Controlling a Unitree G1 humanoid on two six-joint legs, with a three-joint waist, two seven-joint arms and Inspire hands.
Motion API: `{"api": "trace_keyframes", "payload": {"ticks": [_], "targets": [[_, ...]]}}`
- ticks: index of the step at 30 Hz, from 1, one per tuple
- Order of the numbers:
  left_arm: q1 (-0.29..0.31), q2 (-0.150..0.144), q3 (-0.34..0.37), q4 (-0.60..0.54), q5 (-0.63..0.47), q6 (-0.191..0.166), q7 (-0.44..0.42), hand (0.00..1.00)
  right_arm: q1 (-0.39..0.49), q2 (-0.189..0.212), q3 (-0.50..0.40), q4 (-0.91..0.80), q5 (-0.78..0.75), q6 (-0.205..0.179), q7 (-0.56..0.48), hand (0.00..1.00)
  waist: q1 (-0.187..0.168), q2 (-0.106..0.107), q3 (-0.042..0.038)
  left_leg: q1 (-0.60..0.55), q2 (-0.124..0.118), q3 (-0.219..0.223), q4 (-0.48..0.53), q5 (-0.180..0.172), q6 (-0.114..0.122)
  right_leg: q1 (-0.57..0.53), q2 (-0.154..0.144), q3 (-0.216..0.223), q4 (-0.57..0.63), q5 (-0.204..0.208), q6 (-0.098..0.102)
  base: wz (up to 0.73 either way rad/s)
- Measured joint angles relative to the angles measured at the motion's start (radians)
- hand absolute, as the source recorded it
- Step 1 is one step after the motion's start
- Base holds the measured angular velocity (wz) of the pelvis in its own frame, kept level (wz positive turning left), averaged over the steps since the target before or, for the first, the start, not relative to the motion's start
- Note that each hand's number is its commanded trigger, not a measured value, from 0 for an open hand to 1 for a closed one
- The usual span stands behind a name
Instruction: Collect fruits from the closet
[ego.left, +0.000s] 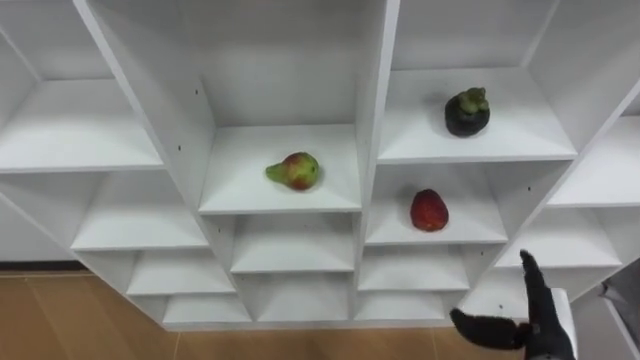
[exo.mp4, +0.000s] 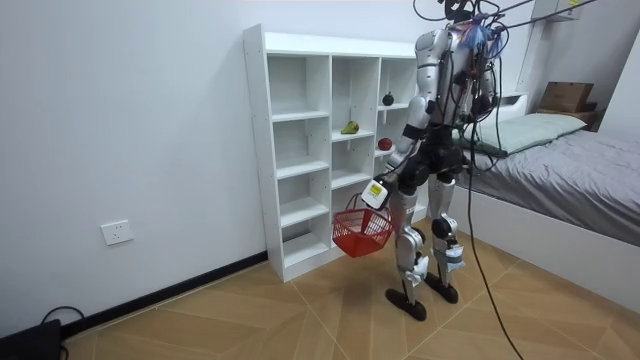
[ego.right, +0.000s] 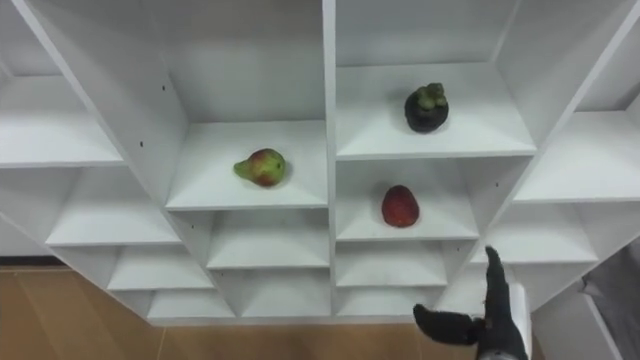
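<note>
The white closet (ego.left: 372, 100) stands right before me with three fruits in its open cubbies. A green-red pear (ego.left: 294, 171) lies in the middle cubby. A dark mangosteen (ego.left: 467, 111) sits one column to the right and higher. Below it rests a red fruit (ego.left: 429, 210). My right hand (ego.left: 541, 318) is open at the lower right, below and to the right of the red fruit, touching nothing. In the room view my left hand (exo.mp4: 377, 190) hangs at my side, shut on the handle of a red wire basket (exo.mp4: 361, 231).
I stand upright on a wooden floor (exo.mp4: 300, 320) facing the closet (exo.mp4: 300, 100). A bed (exo.mp4: 565, 160) lies behind me at the room view's right, with a cardboard box (exo.mp4: 566, 96) beyond it. The other cubbies hold nothing.
</note>
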Motion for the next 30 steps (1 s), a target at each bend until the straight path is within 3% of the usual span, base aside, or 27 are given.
{"api": "trace_keyframes", "payload": {"ticks": [5, 14, 22, 30], "targets": [[0.006, 0.001, 0.000, 0.023, -0.001, -0.016, 0.000, 1.00, 0.006, 0.006, 0.007, -0.204, -0.033, -0.010, -0.049, 0.00, -0.001, 0.002, 0.0003, -0.001, 0.004, 0.018, -0.008, -0.001, 0.001, -0.016, 0.002, 0.006, 0.012, 0.003, 0.000, -0.09], [0.015, 0.001, -0.001, 0.054, -0.013, -0.018, 0.000, 1.00, 0.006, -0.007, 0.057, -0.401, -0.041, -0.043, -0.099, 0.00, 0.000, 0.004, -0.0029, 0.000, 0.005, 0.021, -0.010, -0.001, 0.001, -0.019, 0.003, 0.009, 0.014, 0.003, 0.000, -0.01], [0.011, 0.001, -0.003, 0.061, -0.012, -0.015, 0.001, 1.00, -0.006, -0.013, 0.067, -0.465, -0.038, -0.051, -0.137, 0.00, 0.002, 0.013, -0.0067, 0.002, 0.008, 0.020, -0.011, -0.001, 0.001, -0.015, 0.005, 0.002, 0.014, 0.005, -0.002, 0.00], [0.000, 0.001, -0.022, 0.061, -0.013, -0.013, -0.007, 1.00, -0.008, -0.013, 0.087, -0.456, -0.030, -0.051, -0.126, 0.00, 0.002, 0.011, -0.0009, 0.000, 0.010, 0.019, -0.010, -0.001, 0.000, -0.015, 0.006, 0.000, 0.015, 0.007, -0.003, 0.00]]}}
